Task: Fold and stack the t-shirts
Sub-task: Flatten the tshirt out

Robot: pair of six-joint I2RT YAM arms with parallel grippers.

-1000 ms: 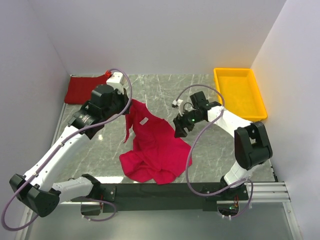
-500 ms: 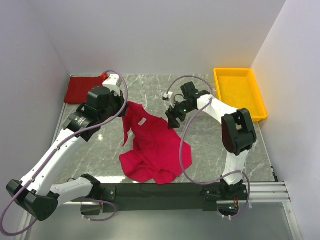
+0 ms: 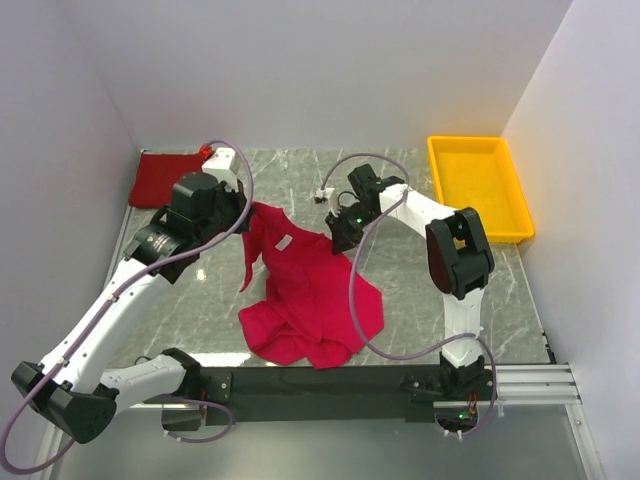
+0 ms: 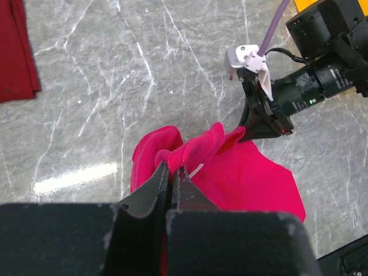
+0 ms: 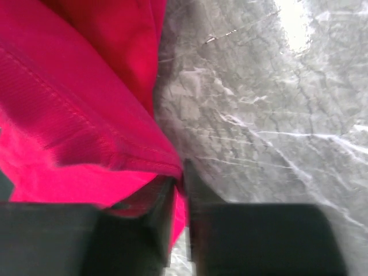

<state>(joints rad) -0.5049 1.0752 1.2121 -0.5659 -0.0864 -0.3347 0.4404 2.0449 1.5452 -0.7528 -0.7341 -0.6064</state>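
At the back-left corner of the table [image 3: 210, 300] lies the darker red t-shirt [image 3: 165, 178], flat and squared up. It looks already folded and parked there as the base of the stack. The left fingers [image 4: 150, 192] are pressed together on a raised ridge of the crimson t-shirt [image 3: 310, 290] near its collar end, lifting that edge off the table. The rest of the shirt trails crumpled toward the near edge, its white neck label [image 3: 287, 242] facing up. The right fingers [image 5: 201, 195] pinch the hem at the opposite upper corner. That view is close and blurred, but they appear all but closed with cloth between them. Holding both upper corners at once probably serves to stretch the shirt flat before folding. The yellow tray [image 3: 480, 185] sits well apart at the right.
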